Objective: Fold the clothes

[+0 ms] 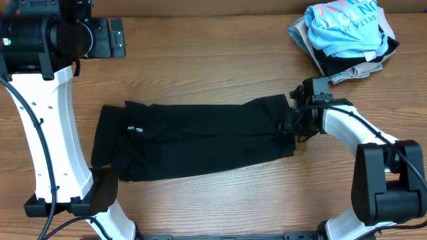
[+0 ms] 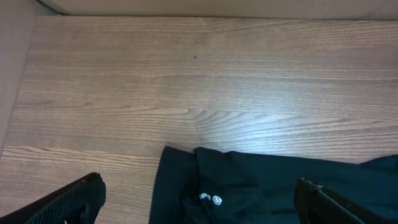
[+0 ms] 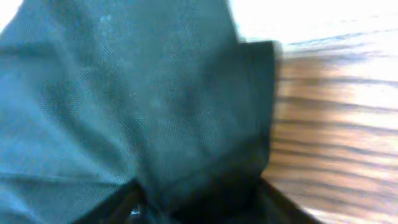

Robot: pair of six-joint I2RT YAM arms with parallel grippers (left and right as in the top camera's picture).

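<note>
**Black garment about to be pinched at one end, folding only part done**

Filling the right wrist view, dark cloth gathered into creases converging at the right hand. Looks to be still closing on the garment's right edge, though blurred and dark at the fingertips, so judged rather than plainly seen. From overhead, same hand low at the right end of the cloth, touching it near the middle of that end.

Outward from there: laid flat on the tabletop as one long band running left to right. Sides apparently turned in, edges uneven, lower right corner loose and a little ragged. Small white logo face up near the left end.

Left hand released, fingers spread wide, nothing between them. Held up off the tabletop and apart from the cloth, with most of the garment's upper edge showing below in its wrist view.

Well apart, at the far right corner: heap of other clothes, light blue T-shirt on top, grey and tan beneath. No part of this job.

Judged progress: lengthwise narrowing done, or close to it. No cross fold visible yet. Likely step in hand: taking hold of the right end for that first cross fold. Left to do: carrying that end over toward the left, probably once or twice, then squaring up into a compact packet.
</note>
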